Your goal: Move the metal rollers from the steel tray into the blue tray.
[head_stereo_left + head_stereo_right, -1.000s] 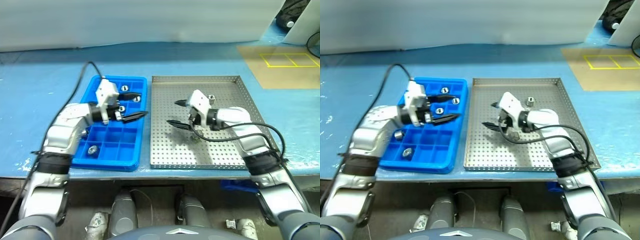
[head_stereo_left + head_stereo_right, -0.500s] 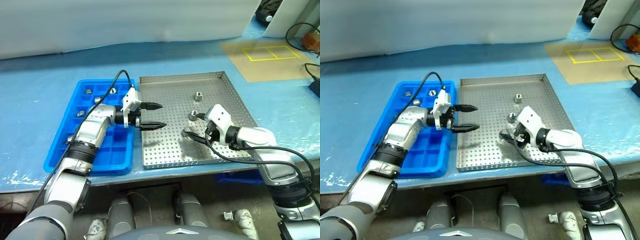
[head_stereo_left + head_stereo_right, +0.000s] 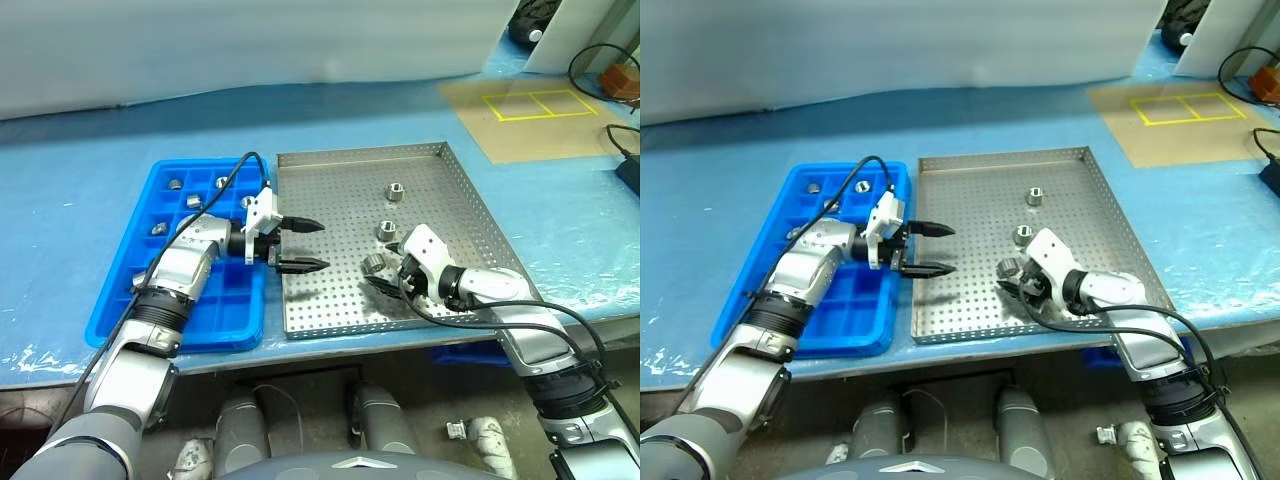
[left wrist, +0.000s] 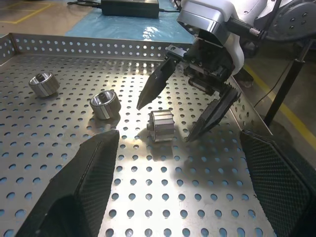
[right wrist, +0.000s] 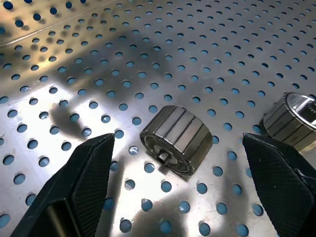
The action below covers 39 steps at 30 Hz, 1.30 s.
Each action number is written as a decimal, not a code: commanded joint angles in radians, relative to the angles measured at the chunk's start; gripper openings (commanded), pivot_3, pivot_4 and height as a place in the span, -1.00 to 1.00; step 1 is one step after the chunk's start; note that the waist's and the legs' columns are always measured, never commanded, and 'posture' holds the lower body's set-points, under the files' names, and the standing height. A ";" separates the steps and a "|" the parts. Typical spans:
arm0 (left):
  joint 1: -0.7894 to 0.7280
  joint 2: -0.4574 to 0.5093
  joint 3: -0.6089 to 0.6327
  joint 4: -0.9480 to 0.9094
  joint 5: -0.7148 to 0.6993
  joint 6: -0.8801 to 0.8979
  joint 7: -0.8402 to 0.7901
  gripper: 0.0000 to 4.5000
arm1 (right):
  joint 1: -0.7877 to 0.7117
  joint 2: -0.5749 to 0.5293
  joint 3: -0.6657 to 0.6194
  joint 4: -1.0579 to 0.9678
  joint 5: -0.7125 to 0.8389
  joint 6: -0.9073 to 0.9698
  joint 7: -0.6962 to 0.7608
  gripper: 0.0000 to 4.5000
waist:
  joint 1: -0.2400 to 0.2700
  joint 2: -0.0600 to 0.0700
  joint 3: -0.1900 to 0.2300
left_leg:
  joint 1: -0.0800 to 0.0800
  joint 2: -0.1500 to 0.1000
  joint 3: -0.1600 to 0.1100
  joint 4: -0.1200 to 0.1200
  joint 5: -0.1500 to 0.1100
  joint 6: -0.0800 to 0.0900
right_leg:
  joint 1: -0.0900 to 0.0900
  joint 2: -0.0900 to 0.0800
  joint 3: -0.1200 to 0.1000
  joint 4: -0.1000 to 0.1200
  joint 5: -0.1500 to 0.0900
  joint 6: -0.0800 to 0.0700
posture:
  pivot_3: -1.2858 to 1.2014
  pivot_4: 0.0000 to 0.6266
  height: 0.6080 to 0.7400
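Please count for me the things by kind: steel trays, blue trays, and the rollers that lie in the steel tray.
Steel tray: 1
Blue tray: 1
Rollers in the steel tray: 3
Total: 5

On the perforated floor of the steel tray (image 5: pixel 148 54) one metal roller (image 5: pixel 176 139) lies tipped on its side between the right gripper's (image 5: pixel 180 190) spread fingers, a second roller (image 5: pixel 292 121) nearby.

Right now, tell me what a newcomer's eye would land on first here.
The right gripper, open, straddles a metal roller lying on its side near the front of the steel tray. The left gripper, also open, reaches over that tray from the bright blue tray beside it, where a few rollers already sit.
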 commanded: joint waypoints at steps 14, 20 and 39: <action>0.063 0.036 0.021 -0.117 0.003 0.002 0.053 0.82 | -0.087 0.026 0.023 0.121 -0.031 -0.121 0.033 -0.43 | 0.003 0.000 0.000 | 0.000 0.000 0.000 -0.001 0.000 0.000 | 0.000 0.000 -0.001 0.000 0.000 0.000 | -0.25 -0.52 1.00; 0.075 0.056 0.028 -0.125 0.003 0.007 0.061 0.82 | -0.105 0.039 0.020 0.139 -0.049 -0.126 0.022 -0.44 | 0.002 0.000 0.000 | 0.000 0.000 0.000 -0.001 0.000 0.000 | 0.000 0.000 0.000 0.000 0.000 0.000 | -0.25 -0.52 1.00; 0.308 0.364 0.334 -0.411 -0.078 0.136 0.208 0.82 | -0.444 0.245 0.095 0.320 -0.031 -0.232 0.149 -0.44 | 0.038 0.000 0.000 | -0.002 0.001 0.000 -0.004 0.001 -0.002 | -0.005 0.000 -0.003 0.002 0.000 0.000 | 0.00 -0.52 1.00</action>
